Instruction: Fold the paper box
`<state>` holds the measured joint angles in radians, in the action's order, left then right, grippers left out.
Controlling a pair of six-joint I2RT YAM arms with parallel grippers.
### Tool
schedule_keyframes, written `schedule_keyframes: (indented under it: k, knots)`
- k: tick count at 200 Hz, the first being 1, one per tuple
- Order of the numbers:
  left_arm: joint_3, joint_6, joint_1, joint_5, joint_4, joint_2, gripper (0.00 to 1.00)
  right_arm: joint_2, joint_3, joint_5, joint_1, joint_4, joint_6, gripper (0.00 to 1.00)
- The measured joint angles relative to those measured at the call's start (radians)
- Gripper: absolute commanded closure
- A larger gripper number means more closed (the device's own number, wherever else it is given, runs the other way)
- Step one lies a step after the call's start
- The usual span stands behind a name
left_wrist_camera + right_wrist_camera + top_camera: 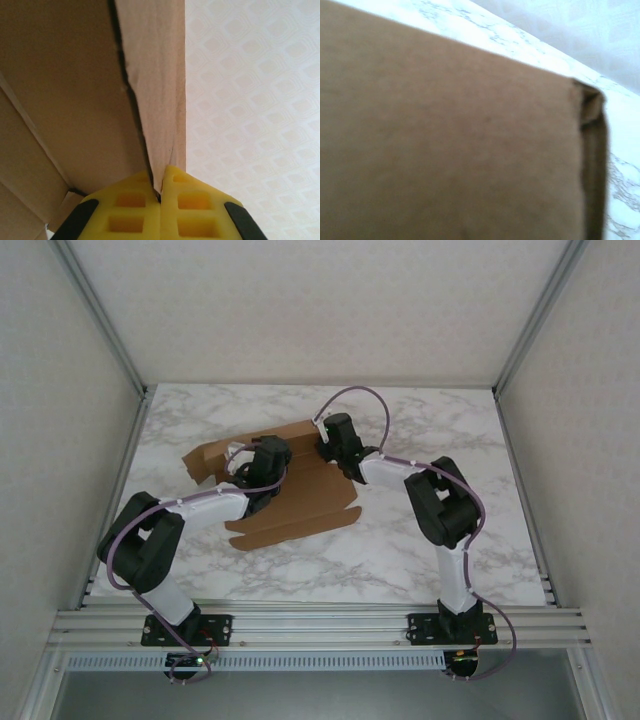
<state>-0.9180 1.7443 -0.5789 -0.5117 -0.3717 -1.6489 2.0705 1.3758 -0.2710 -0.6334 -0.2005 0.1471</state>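
Observation:
The paper box (300, 508) is a brown cardboard sheet, partly folded, lying mid-table with flaps raised at its far and left sides. My left gripper (262, 462) is over its left half. In the left wrist view the yellow fingertips (161, 175) are shut on the top edge of an upright flap (155, 75). My right gripper (328, 446) is at the box's far right edge, its fingers hidden behind the cardboard. The right wrist view looks close onto a blurred cardboard panel (445, 140) with a folded corner at the right, and the jaws do not show there.
The marble table (430, 420) has free room on the right and along the far side. White walls and aluminium frame rails (110, 330) close it in on three sides. The arm bases stand on the near rail (320, 625).

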Motion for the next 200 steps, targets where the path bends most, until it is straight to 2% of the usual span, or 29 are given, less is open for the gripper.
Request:
schedule_keyframes:
  k: [17, 44, 88, 124, 134, 150, 156, 200]
  knots:
    - [-0.008, 0.011, 0.000, 0.001, 0.011, 0.000, 1.00, 0.021, 0.030, -0.042, -0.009, 0.008, -0.031, 0.97]
    - [-0.019, 0.021, 0.000, 0.000, 0.031, -0.002, 1.00, 0.045, 0.074, -0.132, -0.032, 0.047, -0.094, 1.00]
    - [-0.039, 0.034, 0.000, -0.001, 0.060, -0.007, 1.00, 0.088, 0.160, -0.242, -0.064, 0.140, -0.172, 0.99]
    - [-0.043, 0.041, 0.000, -0.004, 0.070, -0.011, 1.00, 0.090, 0.167, -0.269, -0.072, 0.162, -0.217, 0.80]
    - [-0.043, 0.044, 0.000, -0.004, 0.070, -0.011, 1.00, 0.090, 0.169, -0.272, -0.072, 0.170, -0.213, 0.69]
    - [-0.045, 0.045, 0.000, -0.004, 0.078, -0.011, 1.00, 0.089, 0.161, -0.264, -0.072, 0.172, -0.211, 0.40]
    - [-0.045, 0.045, 0.000, -0.005, 0.081, -0.011, 1.00, 0.085, 0.144, -0.253, -0.072, 0.155, -0.207, 0.34]
    - [-0.050, 0.044, -0.005, 0.000, 0.101, -0.011, 1.00, -0.053, -0.087, -0.114, -0.040, 0.029, -0.179, 0.20]
